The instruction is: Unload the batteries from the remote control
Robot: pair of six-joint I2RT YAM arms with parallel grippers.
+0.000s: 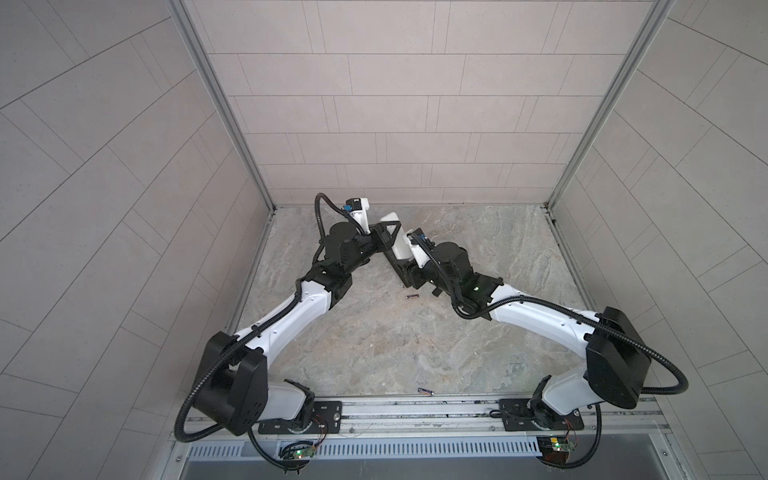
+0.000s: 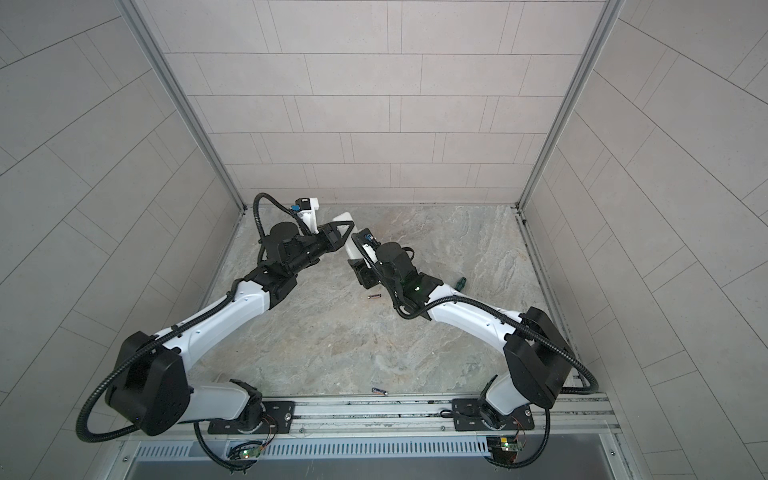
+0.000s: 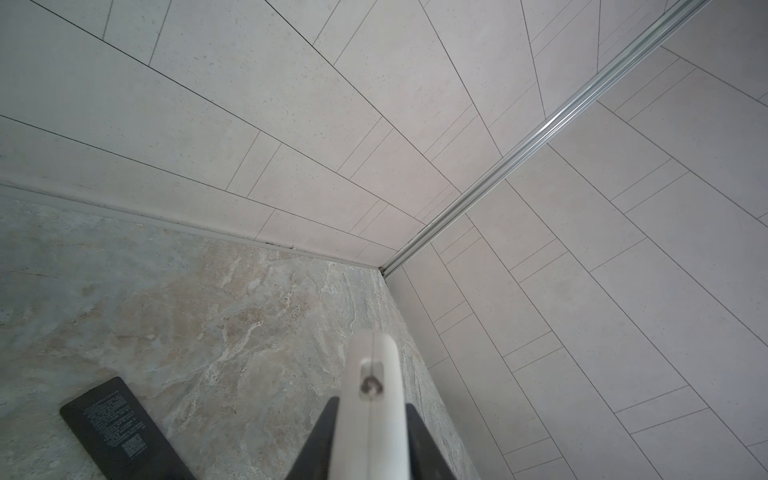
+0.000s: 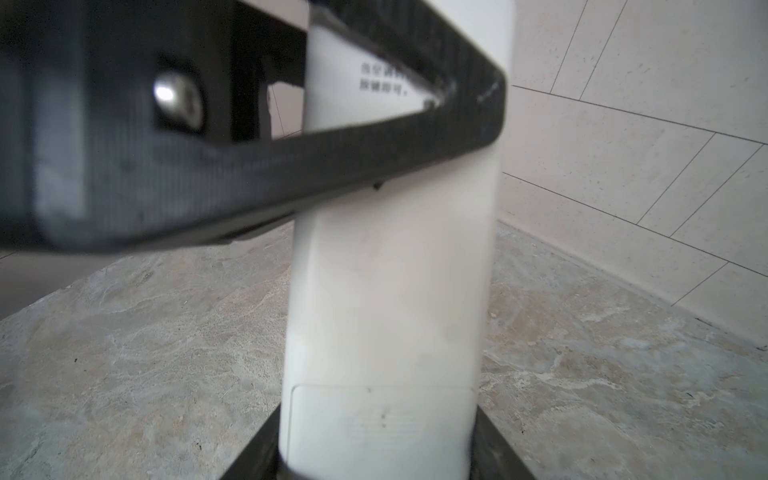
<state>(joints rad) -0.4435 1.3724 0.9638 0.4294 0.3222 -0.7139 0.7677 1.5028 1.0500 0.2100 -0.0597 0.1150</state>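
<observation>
A white remote control (image 1: pixel 400 246) (image 2: pixel 343 218) is held off the table near the back, between both arms. My left gripper (image 1: pixel 387 236) (image 3: pixel 371 451) is shut on its wide faces near the far end, and the remote (image 3: pixel 372 357) sticks out past the black fingers (image 3: pixel 322 440). My right gripper (image 1: pixel 398 270) (image 4: pixel 376 461) is shut across its thin edges at the lower end. There the remote's back (image 4: pixel 390 291) shows a cover plate (image 4: pixel 382 424) still in its seat. Two batteries lie on the table, one (image 1: pixel 412 296) (image 2: pixel 375 296) below the grippers and one (image 1: pixel 424 390) (image 2: pixel 379 390) near the front edge.
A black remote (image 3: pixel 116 428) lies flat on the marble table under the grippers. A green-handled screwdriver (image 2: pixel 459 284) lies just behind the right forearm. Tiled walls close the back and both sides, and a metal rail (image 1: pixel 415 409) runs along the front.
</observation>
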